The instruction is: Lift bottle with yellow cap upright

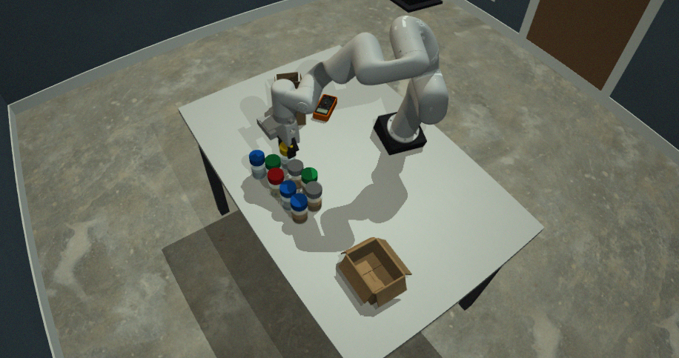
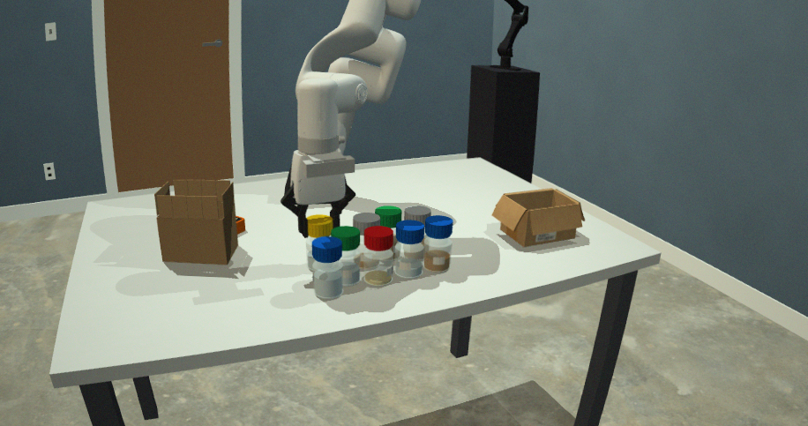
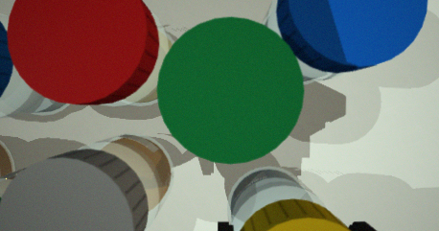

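The bottle with the yellow cap (image 2: 319,226) stands upright at the back left corner of a tight cluster of bottles on the white table. It also shows in the top view (image 1: 285,149) and at the bottom edge of the wrist view (image 3: 293,217). My gripper (image 2: 317,222) comes straight down from above and is shut on the yellow cap, one black finger on each side. The bottle's base is hidden behind the green-capped bottle (image 2: 345,238) and the blue-capped bottle (image 2: 326,250) in front of it.
Other bottles with red (image 2: 377,237), blue (image 2: 409,232), grey (image 2: 365,220) and green (image 2: 387,215) caps stand close by, all upright. A tall cardboard box (image 2: 196,220) stands to the left, an open box (image 2: 537,215) to the right, and an orange meter (image 1: 325,107) behind.
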Robot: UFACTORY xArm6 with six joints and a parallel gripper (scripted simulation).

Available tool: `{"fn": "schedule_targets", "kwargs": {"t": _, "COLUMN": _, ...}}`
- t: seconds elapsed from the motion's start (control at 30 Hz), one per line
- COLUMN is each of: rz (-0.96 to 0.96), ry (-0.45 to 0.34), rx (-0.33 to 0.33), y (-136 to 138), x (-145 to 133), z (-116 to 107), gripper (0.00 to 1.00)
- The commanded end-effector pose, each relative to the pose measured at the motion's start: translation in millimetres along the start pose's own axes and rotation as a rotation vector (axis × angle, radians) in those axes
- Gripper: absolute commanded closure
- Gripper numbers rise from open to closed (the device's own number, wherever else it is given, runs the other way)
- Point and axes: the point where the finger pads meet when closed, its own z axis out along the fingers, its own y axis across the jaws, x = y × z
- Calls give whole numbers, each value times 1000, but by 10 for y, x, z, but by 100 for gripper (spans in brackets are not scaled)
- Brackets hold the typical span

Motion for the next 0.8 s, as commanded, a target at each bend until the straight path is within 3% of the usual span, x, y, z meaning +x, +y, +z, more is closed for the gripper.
{"fn": "schedule_targets", "kwargs": {"t": 0.0, "rz": -1, "ry": 4, "rx": -2, "y": 5, "x": 14, "z": -15, "gripper": 100}}
{"fn": "schedule_targets", "kwargs": {"t": 0.43, "rz": -1, "ry": 4, "rx": -2, "y": 5, "x": 14, "z": -15, "gripper": 100}}
{"fn": "schedule_targets", "kwargs": {"t": 0.77, "rz": -1, "ry": 4, "rx": -2, "y": 5, "x": 12, "z": -265, "gripper": 100}}
